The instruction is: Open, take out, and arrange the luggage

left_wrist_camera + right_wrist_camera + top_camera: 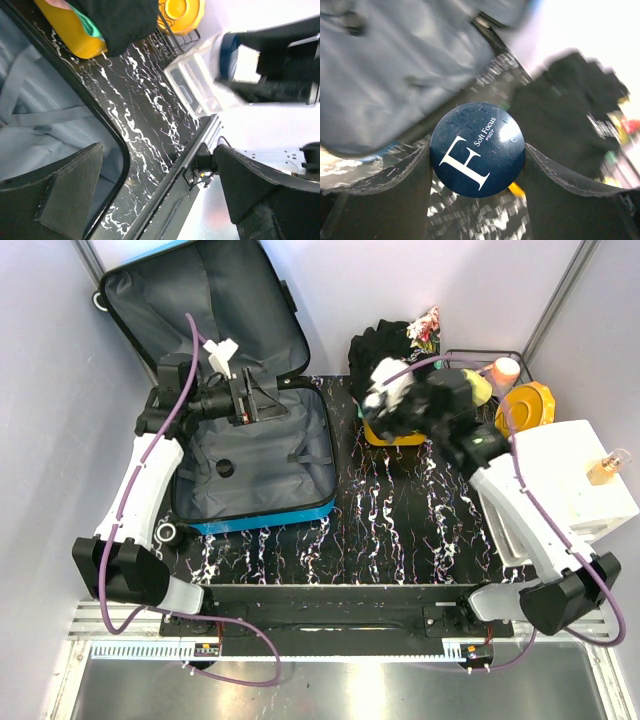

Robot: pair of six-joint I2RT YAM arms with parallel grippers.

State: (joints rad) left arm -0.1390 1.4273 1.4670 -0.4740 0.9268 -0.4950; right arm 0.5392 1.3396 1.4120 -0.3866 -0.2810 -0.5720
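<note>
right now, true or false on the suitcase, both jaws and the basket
1. The luggage lies open on the table. True.
2. The right jaws are empty. False: they are shut on a round dark blue tin.
3. The left jaws stand open with nothing between them. True.
4. The orange basket has nothing in it. False: black clothing is piled in it.

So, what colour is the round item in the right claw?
The round item: navy, white lettering; right wrist view.
</note>
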